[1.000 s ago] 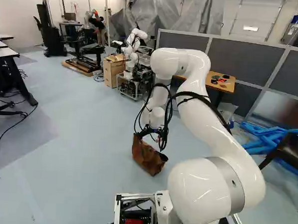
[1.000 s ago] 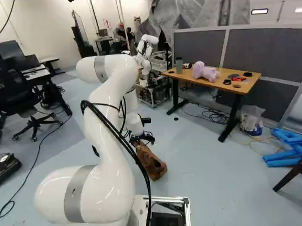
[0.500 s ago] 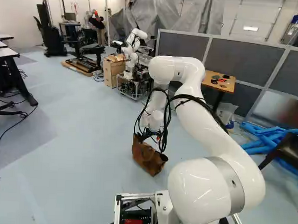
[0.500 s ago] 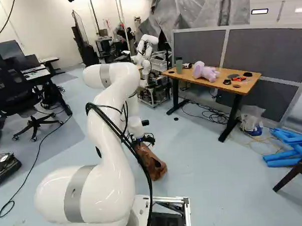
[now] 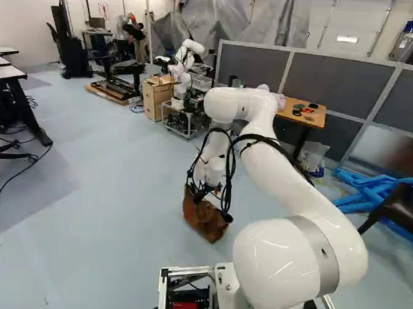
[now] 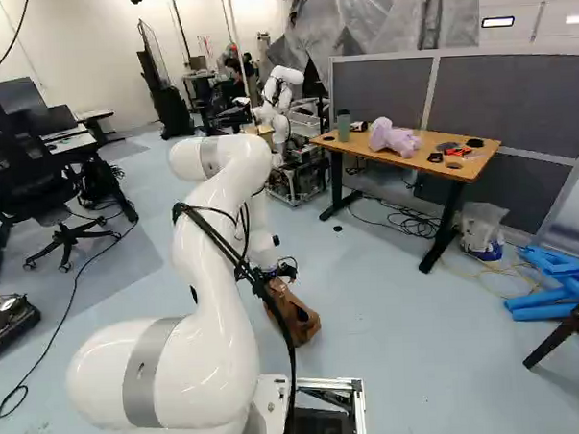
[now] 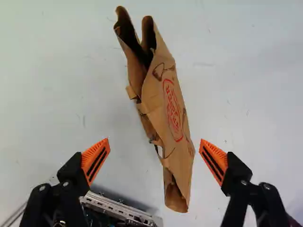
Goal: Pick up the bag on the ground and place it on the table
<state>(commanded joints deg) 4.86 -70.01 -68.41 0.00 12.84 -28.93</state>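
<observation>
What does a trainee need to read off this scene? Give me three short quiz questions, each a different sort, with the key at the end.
1. Multiple choice. Where is the brown bag?
a) on a chair
b) on the floor
c) on a desk

2. True or false. The gripper is shut on the brown bag.

3. Fill in the colour. In the right base view, the soft-looking thing on the wooden table is pale ____.

Key: 1 b; 2 false; 3 purple
</observation>
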